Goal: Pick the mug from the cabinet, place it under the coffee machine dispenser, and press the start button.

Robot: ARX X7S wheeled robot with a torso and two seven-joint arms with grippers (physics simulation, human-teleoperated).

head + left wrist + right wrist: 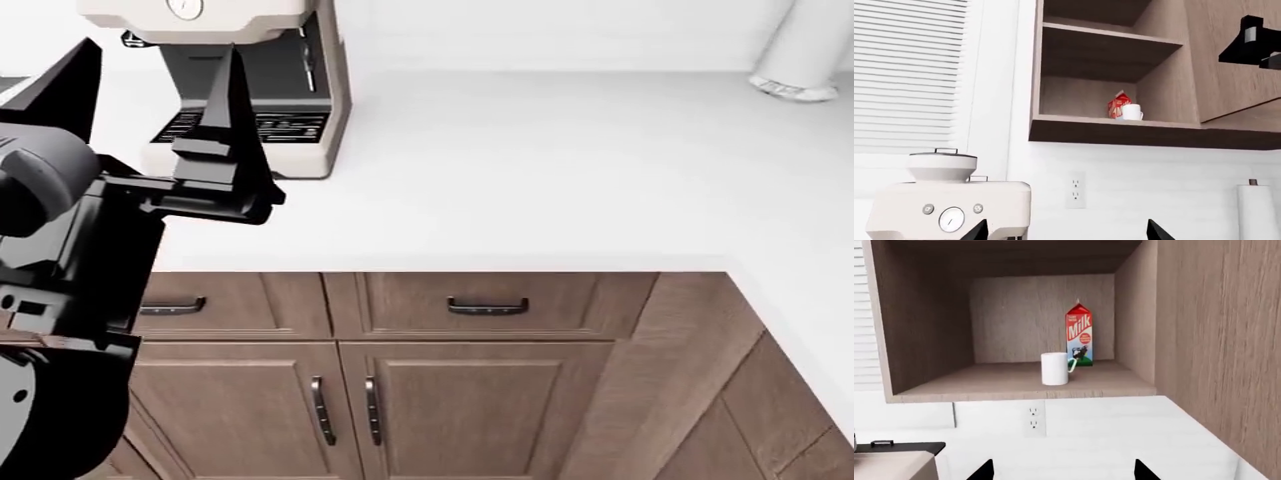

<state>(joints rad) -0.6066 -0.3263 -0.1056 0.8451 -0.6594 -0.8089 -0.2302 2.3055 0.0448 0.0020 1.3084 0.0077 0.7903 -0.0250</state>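
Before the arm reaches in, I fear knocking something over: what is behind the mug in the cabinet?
A red-and-white milk carton stands upright just behind the mug, toward the cabinet's back wall. The mug hides the carton's lower corner; whether they touch cannot be told.

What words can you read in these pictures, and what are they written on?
"Milk": on the red and white milk carton in the cabinet, behind the mug.
Small print above "Milk" and on the carton's red patch: too small to read.
Round gauge on the coffee machine: no readable numbers.
White marks on the machine's drip grille: too blurred to read.
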